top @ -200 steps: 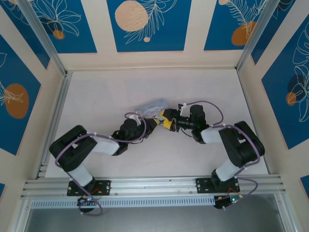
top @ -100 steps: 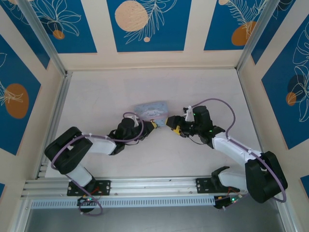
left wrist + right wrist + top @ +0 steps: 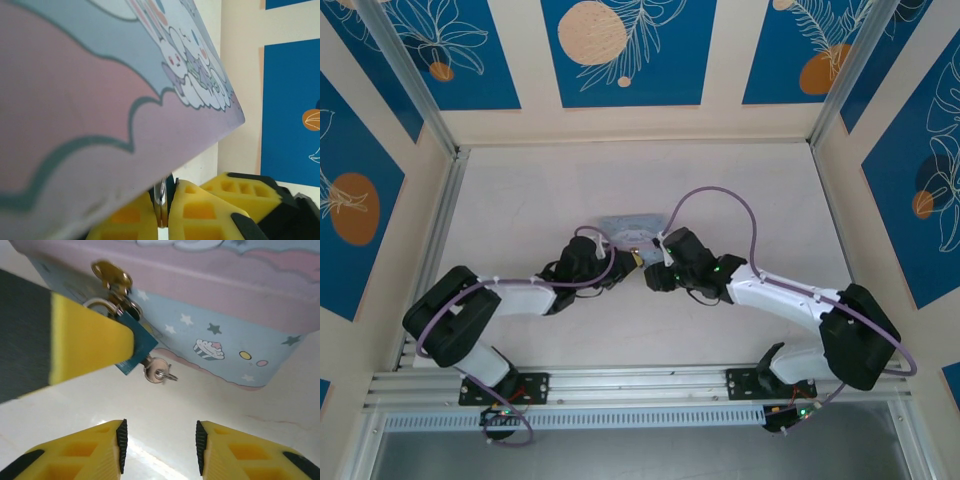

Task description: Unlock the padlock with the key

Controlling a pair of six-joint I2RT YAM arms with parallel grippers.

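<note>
left gripper (image 3: 164,214) pinched shut on padlock (image 3: 139,349) against tin (image 3: 235,320) front; key (image 3: 154,371) sticks from padlock bottom; right gripper (image 3: 159,442) jaws apart, empty, near key.

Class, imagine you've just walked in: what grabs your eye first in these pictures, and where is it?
The pastel cartoon tin looms large in both wrist views. At its clasp hangs the padlock, clamped by the left gripper, the key at its lower end. The right gripper sits open just below.

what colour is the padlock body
The padlock is dark teal-blue, best seen in the right wrist view.
</note>
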